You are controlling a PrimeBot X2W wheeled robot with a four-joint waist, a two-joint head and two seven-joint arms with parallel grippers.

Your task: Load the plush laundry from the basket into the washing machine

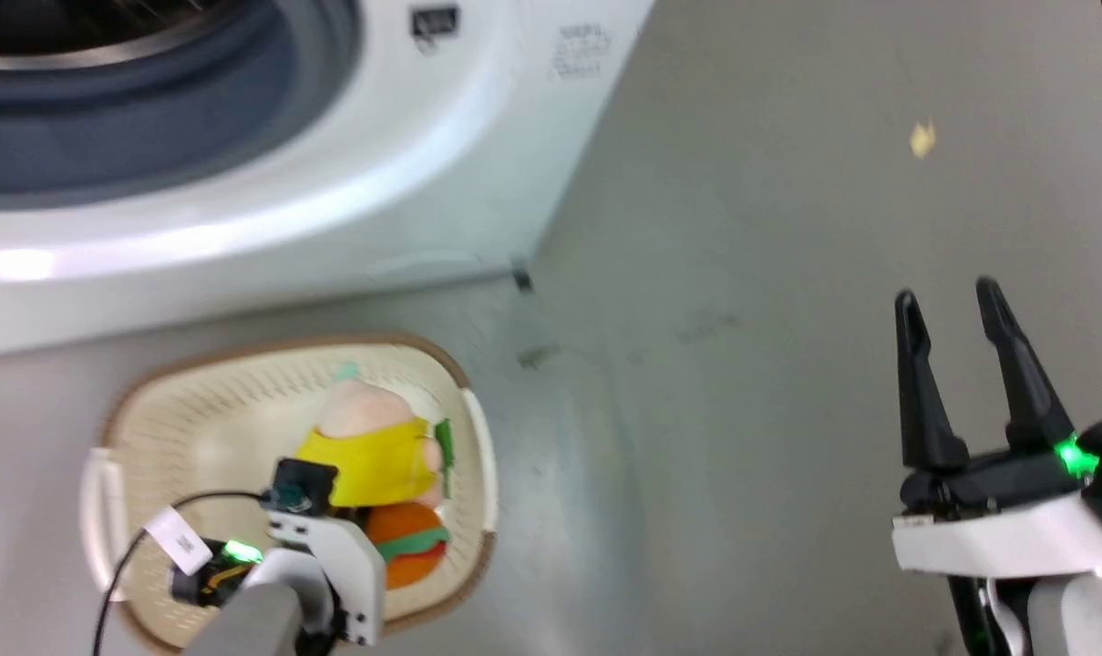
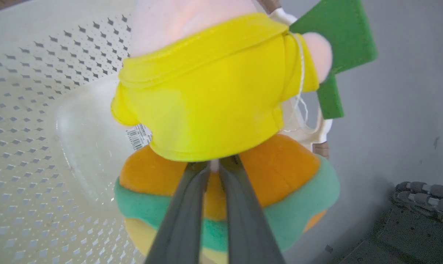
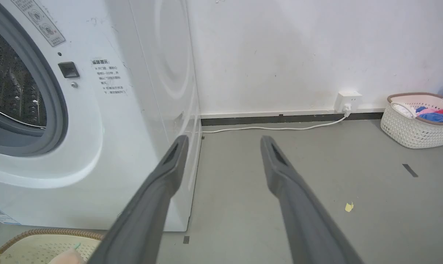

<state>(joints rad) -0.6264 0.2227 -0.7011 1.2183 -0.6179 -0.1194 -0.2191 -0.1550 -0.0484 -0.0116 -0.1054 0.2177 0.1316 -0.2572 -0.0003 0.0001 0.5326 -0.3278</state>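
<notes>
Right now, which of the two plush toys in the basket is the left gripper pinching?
Both: the left gripper is closed on the yellow-and-pink plush's yellow hem. The orange burger plush is held along with it.

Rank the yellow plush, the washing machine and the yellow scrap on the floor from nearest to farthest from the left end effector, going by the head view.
1. yellow plush: in the basket, pinched at its hem by the left end effector.
2. washing machine: just beyond the basket, straight ahead.
3. yellow scrap: far off on the floor, to the right.
</notes>
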